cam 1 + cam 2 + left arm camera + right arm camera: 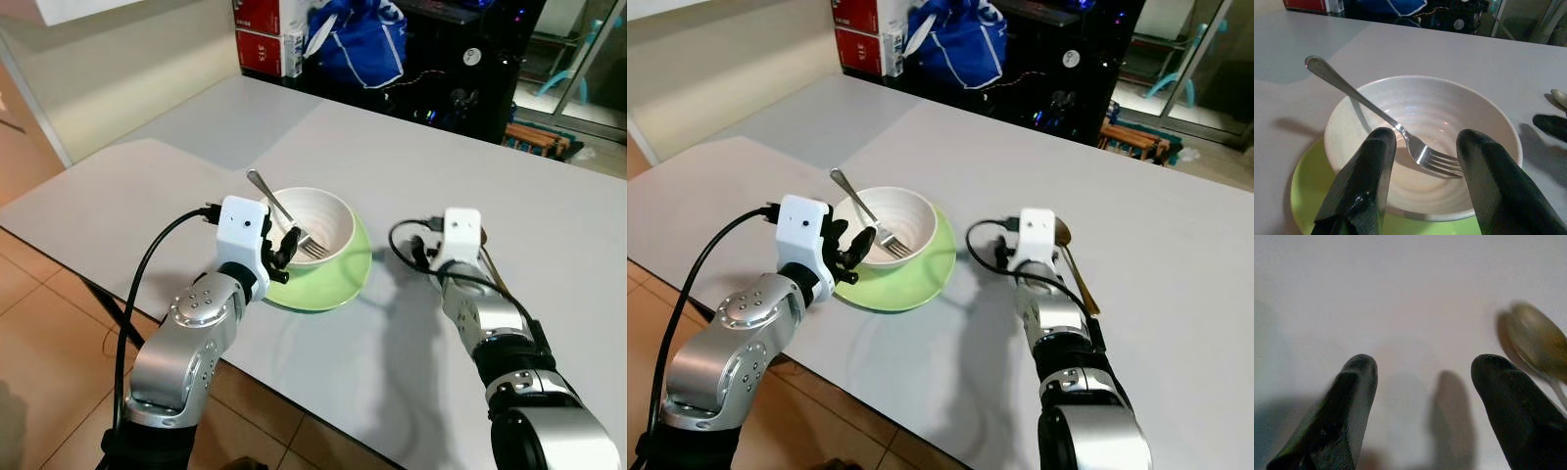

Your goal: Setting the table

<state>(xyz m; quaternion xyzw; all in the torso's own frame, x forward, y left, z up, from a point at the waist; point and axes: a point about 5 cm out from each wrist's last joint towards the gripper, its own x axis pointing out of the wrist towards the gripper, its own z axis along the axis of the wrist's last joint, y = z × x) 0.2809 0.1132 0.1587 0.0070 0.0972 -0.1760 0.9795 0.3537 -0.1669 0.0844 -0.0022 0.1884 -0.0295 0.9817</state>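
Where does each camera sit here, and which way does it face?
Left eye, head: looks down at the grey table, white bowl on a green plate; both silver arms show.
Right eye: same scene; the spoon lies beside the right pincer.
Left wrist: looks along the open left pincer at the fork in the bowl.
Right wrist: open right pincer over the table, spoon alongside.
Shared: bowl and fork.

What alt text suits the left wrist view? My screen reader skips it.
Open left pincer at a white bowl on a green plate, a fork leaning inside, tines down, on a pale table.
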